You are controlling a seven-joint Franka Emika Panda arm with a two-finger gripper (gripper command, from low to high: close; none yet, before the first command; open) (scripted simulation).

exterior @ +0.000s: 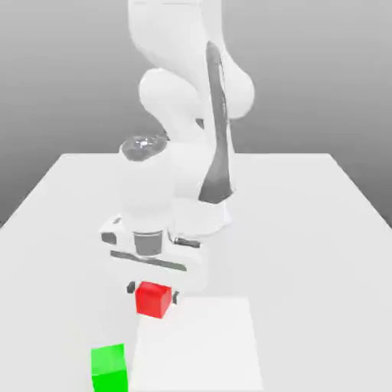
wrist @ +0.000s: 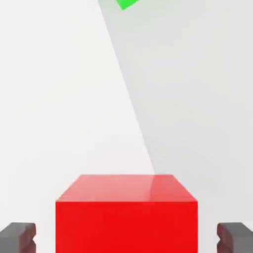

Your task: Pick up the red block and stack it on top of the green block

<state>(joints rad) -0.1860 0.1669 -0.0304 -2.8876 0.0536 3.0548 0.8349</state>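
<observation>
Your gripper (exterior: 154, 292) is open around the red block (exterior: 153, 299), which rests on the white table (exterior: 306, 230). Green block (exterior: 109, 367) sits nearer and toward the exterior view's left; carry that way.

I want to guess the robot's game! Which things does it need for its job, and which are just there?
Needed for the job:
- red block, between the fingers of the gripper
- green block, sitting apart on the table

Just there:
- white table
- brighter white patch on the table
</observation>
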